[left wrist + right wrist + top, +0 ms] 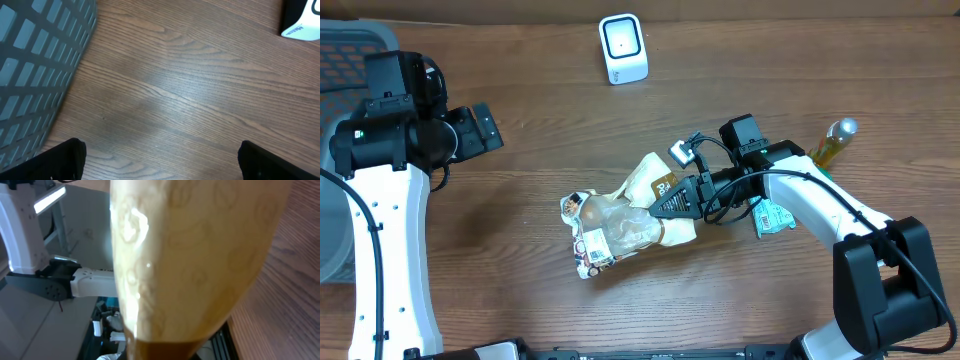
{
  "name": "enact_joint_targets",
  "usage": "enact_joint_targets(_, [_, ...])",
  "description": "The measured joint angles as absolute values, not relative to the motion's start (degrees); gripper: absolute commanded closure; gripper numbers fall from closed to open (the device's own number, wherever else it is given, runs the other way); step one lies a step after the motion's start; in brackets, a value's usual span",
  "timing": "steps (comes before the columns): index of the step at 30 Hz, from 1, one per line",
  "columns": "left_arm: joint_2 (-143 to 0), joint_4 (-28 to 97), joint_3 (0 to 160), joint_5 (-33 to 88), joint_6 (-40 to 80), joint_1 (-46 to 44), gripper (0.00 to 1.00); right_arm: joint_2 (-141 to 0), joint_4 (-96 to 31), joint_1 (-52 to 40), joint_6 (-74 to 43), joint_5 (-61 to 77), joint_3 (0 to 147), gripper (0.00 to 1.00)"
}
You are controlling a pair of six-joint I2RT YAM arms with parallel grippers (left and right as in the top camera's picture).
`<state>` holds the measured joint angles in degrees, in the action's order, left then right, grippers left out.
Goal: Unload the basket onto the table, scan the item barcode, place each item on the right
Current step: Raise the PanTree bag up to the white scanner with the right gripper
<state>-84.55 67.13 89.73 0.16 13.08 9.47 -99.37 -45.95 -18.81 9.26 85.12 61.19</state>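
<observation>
Looking down from overhead, found the snack bag (620,215) held up above the table (500,260) a little left of centre, cream and brown with a printed label at its lower left end. Found the right gripper (660,205) clamped shut on the bag's right end, with black fingers pressed into the wrapper. Saw from the right wrist that cream wrapper, filling the middle of the lens and hiding the fingers. Spotted the white scanner (622,48) at the far edge, well apart from the bag, with bare wood between. Noted a small green-and-white packet (775,215) beneath the right arm, just beside the bag, and a bottle (832,143) of amber liquid further right. Found the left gripper (480,128) spread wide and holding nothing, near the grey basket (350,50) at the far left. Saw its fingertips (65,160) over bare wood beside the basket's wall.
</observation>
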Motion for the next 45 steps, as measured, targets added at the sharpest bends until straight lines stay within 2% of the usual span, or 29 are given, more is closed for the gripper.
enact_joint_targets(8, [-84.55, 67.13, 89.73, 0.16, 13.08, 9.47, 0.01, -99.37, -45.63, -18.81, 9.69, 81.84, 61.19, 0.96])
enact_joint_targets(19, [-84.55, 67.13, 89.73, 0.16, 13.08, 9.47, 0.0, -99.37, -42.96, -18.83, 9.54, 57.1, 61.19, 0.96])
enact_joint_targets(24, [-84.55, 67.16, 89.73, 0.16, 13.08, 9.47, 0.0, -99.37, -42.83, -18.83, 2.92, 51.37, 63.44, 0.96])
enact_joint_targets(30, [-84.55, 67.16, 89.73, 0.19, 13.08, 9.47, 0.0, -99.35, -60.6, -19.07, -1.67, 42.87, 81.12, 0.97])
enact_joint_targets(35, [-84.55, 67.29, 89.73, 0.14, 13.08, 9.5, 0.0, -99.24, -76.16, -20.69, -2.5, 31.66, 104.9, 0.97])
enact_joint_targets(39, [-84.55, 67.31, 89.73, 0.16, 13.08, 9.47, 0.0, -99.07, -81.3, -22.61, -1.91, 24.73, 119.11, 0.97])
enact_joint_targets(45, [-84.55, 67.31, 89.73, 0.16, 13.08, 9.47, 0.01, -98.02, -80.16, -23.4, -0.38, 19.22, 123.81, 0.96])
